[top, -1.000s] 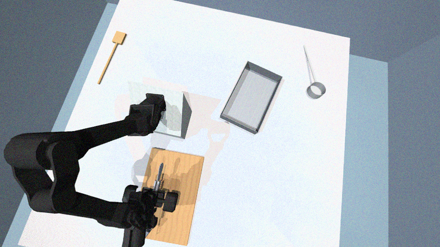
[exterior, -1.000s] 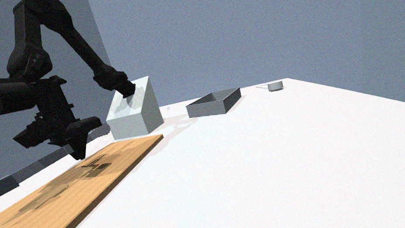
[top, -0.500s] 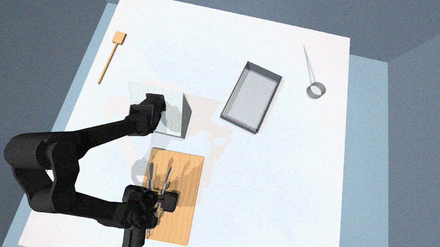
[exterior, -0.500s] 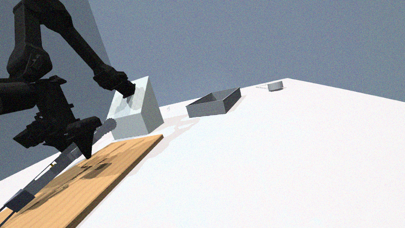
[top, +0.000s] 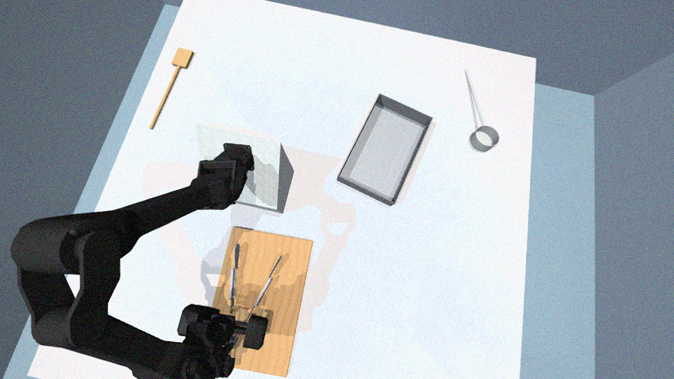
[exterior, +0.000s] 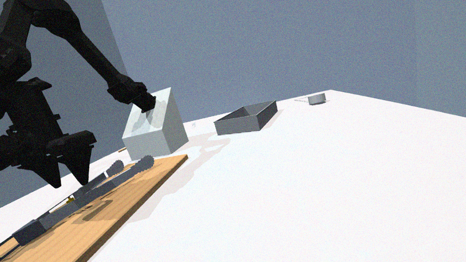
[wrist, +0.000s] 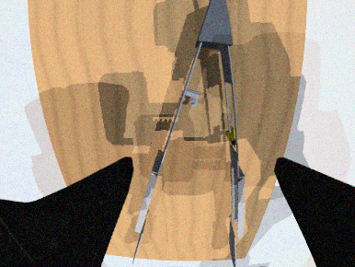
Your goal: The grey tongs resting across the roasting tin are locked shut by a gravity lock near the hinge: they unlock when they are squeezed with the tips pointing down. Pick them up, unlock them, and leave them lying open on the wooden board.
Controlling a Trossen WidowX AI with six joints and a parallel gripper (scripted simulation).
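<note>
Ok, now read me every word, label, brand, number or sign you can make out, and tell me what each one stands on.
There are none that can be read: no lettering or numbers show on the tongs, the wooden board, the roasting tin or the strainer-like cup.
Faint marks on the black arm are too small and blurred to tell whether they are text.
</note>
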